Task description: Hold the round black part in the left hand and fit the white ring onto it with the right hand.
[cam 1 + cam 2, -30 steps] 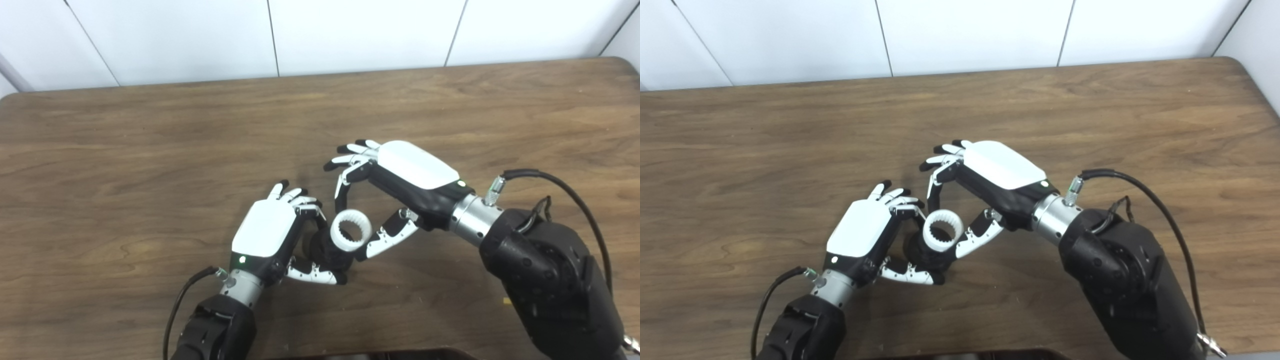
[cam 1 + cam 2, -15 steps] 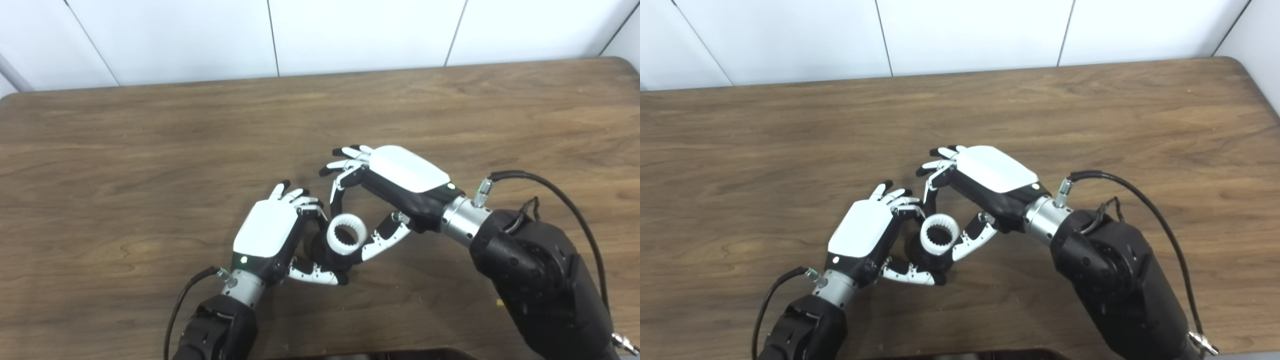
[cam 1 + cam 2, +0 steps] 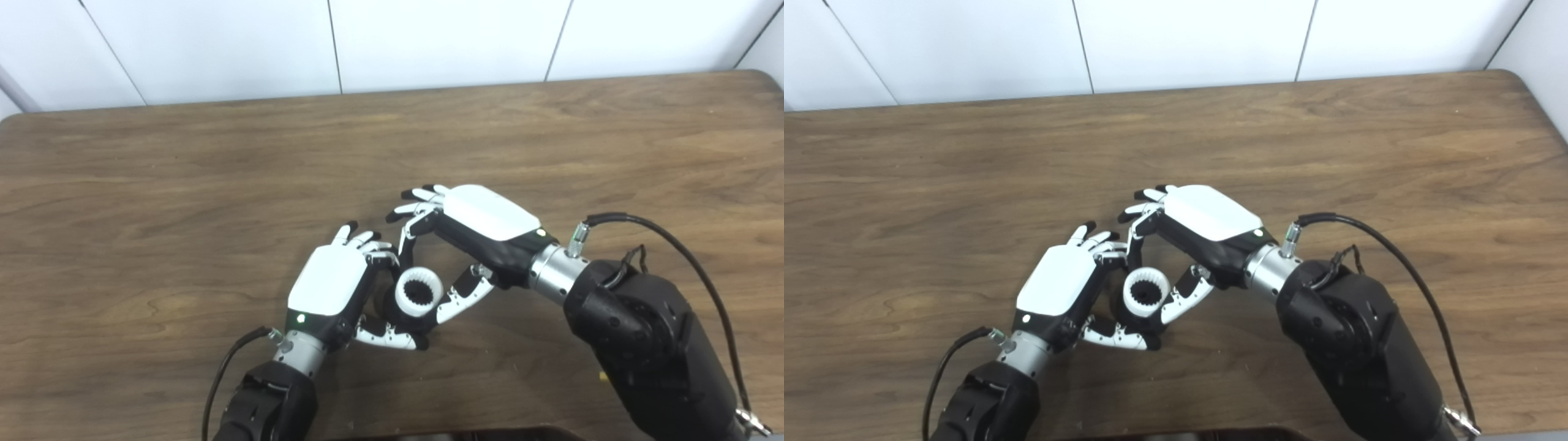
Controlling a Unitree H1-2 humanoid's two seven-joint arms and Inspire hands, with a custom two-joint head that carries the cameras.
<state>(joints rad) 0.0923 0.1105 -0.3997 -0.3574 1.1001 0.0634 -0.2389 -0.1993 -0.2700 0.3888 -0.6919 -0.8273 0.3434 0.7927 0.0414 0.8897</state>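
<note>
— While no label or writing can be read anywhere, what does the white ring (image 3: 418,293) look like?

— Toothed inside, pinched between the right hand's (image 3: 474,236) thumb and fingers, and held just above the round black part (image 3: 401,315), which the left hand (image 3: 334,288) grips.

— Room to move?

— The wooden table (image 3: 184,184) lies bare all around; both hands work near its front middle, well away from the far edge.
</note>
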